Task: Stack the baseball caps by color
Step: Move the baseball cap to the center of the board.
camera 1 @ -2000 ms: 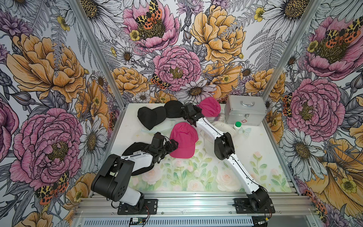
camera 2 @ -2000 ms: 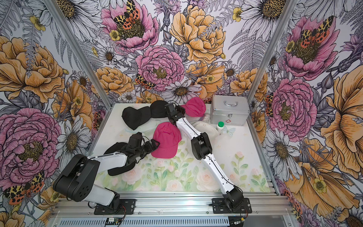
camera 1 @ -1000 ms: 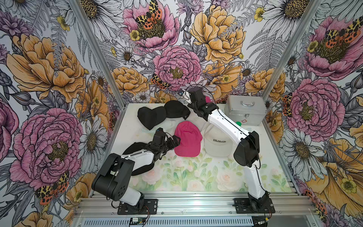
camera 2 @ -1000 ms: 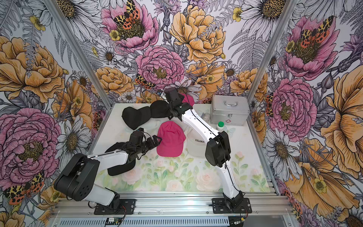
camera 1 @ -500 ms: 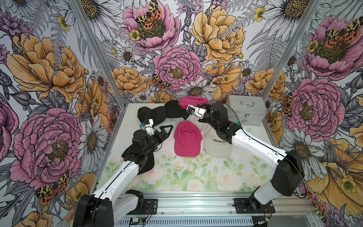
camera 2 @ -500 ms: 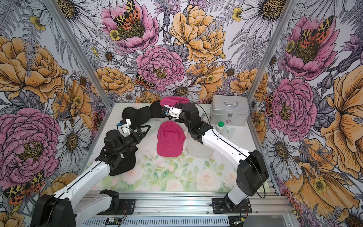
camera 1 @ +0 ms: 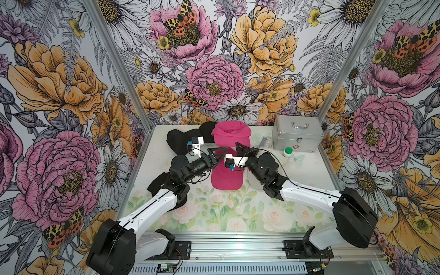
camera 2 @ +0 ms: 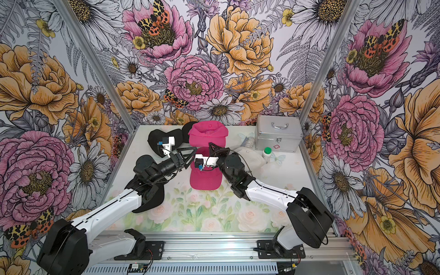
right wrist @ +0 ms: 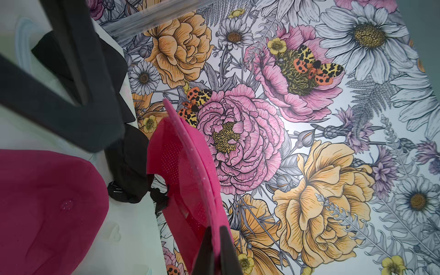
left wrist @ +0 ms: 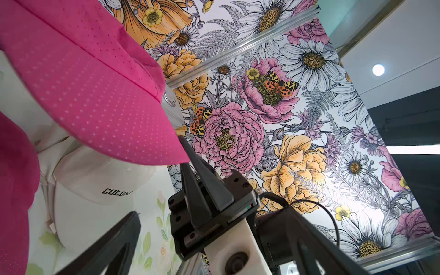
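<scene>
While the right gripper [camera 1: 238, 145] is pinched tight on the edge of a pink cap [camera 1: 231, 133], holding it in the air, a second pink cap [camera 1: 226, 177] lies on the table [camera 1: 309, 171] just below it. Beside it hovers the left gripper [camera 1: 217, 154], jaws spread wide and empty. A white cap [left wrist: 95, 190] lies under the right arm; black caps [camera 1: 178, 140] sit beyond the left gripper.

walls: floral wallpaper [camera 1: 214, 78] | posts [camera 1: 125, 71]: aluminium | tabletop [camera 1: 226, 214]: pale floral print | ceiling lamp [left wrist: 378, 70]: lit
</scene>
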Tool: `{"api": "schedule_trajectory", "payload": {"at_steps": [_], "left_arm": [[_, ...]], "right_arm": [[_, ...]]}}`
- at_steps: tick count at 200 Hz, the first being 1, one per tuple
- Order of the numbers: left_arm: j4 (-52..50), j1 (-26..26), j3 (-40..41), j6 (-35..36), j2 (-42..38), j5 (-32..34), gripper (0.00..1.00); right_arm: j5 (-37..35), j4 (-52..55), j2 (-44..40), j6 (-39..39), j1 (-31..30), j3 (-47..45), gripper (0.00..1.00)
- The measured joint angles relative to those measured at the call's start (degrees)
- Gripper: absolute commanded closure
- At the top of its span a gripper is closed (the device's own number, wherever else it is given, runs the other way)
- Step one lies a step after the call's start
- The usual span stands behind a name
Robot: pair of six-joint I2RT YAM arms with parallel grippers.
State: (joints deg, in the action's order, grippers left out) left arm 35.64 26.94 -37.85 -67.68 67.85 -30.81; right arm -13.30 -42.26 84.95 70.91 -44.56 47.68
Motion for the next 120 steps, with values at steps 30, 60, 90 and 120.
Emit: {"api": "schedule_trajectory", "payload": {"at_steps": [30, 60, 90, 120], "left_arm": [[3.8, 1.1, -1.1, -1.6, 2.4, 0.0, 0.1], [6.4, 0.8, -1.1, -3.0, 3.1, 0.2, 0.28], [8.5, -2.4, -1.1, -3.0, 3.1, -0.2, 0.49], [9.7, -6.2, -1.1, -3.4, 3.3, -0.4, 0.51]], "right_arm": [[-1.6, -9.8, 2.4, 5.9, -2.6, -0.1, 1.0], [-2.6, -18.5, 5.2, 12.3, -4.3, -0.7, 1.0], [-3.5, -21.9, 6.7, 15.6, -5.1, -1.4, 1.0], [-3.7, -24.1, 6.7, 16.2, -5.8, -1.5, 1.0]]}}
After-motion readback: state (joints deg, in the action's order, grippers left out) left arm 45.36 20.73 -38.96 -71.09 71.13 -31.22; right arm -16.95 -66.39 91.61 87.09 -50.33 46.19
